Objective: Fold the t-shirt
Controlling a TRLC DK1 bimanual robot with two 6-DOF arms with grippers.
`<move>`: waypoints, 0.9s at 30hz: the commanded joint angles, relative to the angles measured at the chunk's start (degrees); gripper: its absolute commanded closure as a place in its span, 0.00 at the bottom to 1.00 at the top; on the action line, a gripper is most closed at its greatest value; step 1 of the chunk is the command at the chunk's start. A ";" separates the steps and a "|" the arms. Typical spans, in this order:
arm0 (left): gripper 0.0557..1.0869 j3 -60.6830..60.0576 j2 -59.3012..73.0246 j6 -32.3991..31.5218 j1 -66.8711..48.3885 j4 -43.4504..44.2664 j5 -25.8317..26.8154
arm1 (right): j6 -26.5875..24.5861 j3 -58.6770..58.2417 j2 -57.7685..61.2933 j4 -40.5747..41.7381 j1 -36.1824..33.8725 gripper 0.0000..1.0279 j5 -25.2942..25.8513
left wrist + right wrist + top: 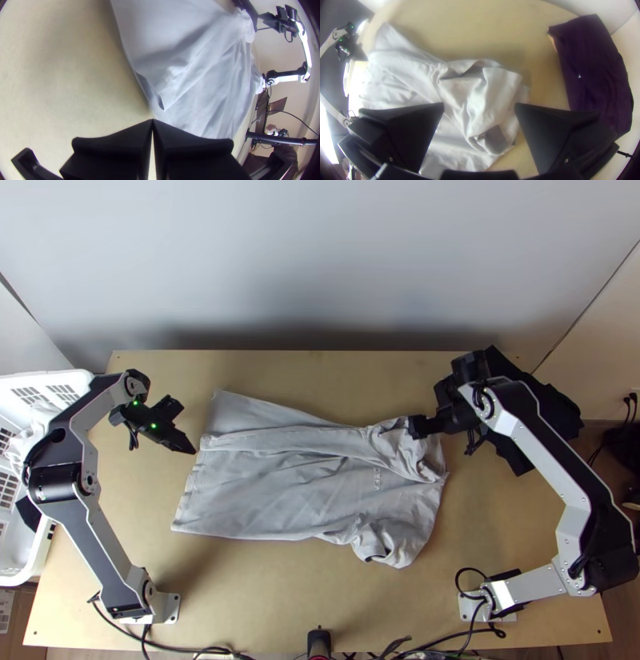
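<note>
Currently, t-shirt: spread on counter, one long side partly turned over, sleeves rumpled.
Left gripper: at the t-shirt's hem, fingertips together.
Right gripper: above the t-shirt's rumpled far sleeve, fingers wide apart.
Dark cloth: beyond the t-shirt's sleeve end.
Basket: well apart from t-shirt, hem side.

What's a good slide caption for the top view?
A partly folded light-grey t-shirt on a wooden table, between the robot's left arm and right arm.
</note>
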 commanded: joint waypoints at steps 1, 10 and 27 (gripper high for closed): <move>0.91 0.30 -1.01 -0.19 -0.17 0.07 -0.09 | 1.64 5.79 1.79 1.71 0.00 0.04 -0.21; 0.96 1.35 -2.51 -1.15 -0.35 -0.45 0.00 | 4.98 6.14 11.11 7.16 -2.55 0.05 -0.74; 0.96 3.11 -6.02 -0.80 0.97 -3.44 0.00 | 7.71 7.28 16.82 4.53 -3.87 0.30 -0.83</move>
